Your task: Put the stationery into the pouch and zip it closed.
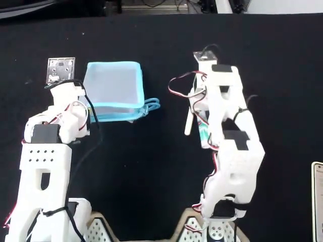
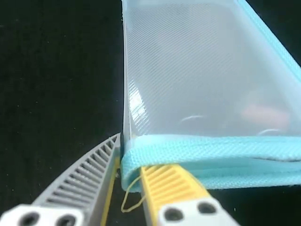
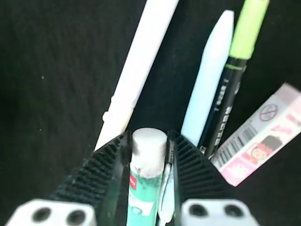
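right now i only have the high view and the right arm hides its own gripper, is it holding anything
Observer: Not yet, the right gripper is still part open around a white-capped green tube.
Operator: anything else under that arm
Observer: A pale blue pen, a green-capped pen and an eraser lie on the table just past the fingers.
Operator: and the left one
Observer: The left gripper pinches the corner of the pouch at its teal zipper edge.

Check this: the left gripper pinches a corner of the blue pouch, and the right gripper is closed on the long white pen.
One detail is wrong. The right gripper is still part open around a green-labelled tube with a pale cap, not closed on the white pen, which lies free on the table beside it, as the right wrist view shows. The left gripper does pinch a corner of the blue pouch.
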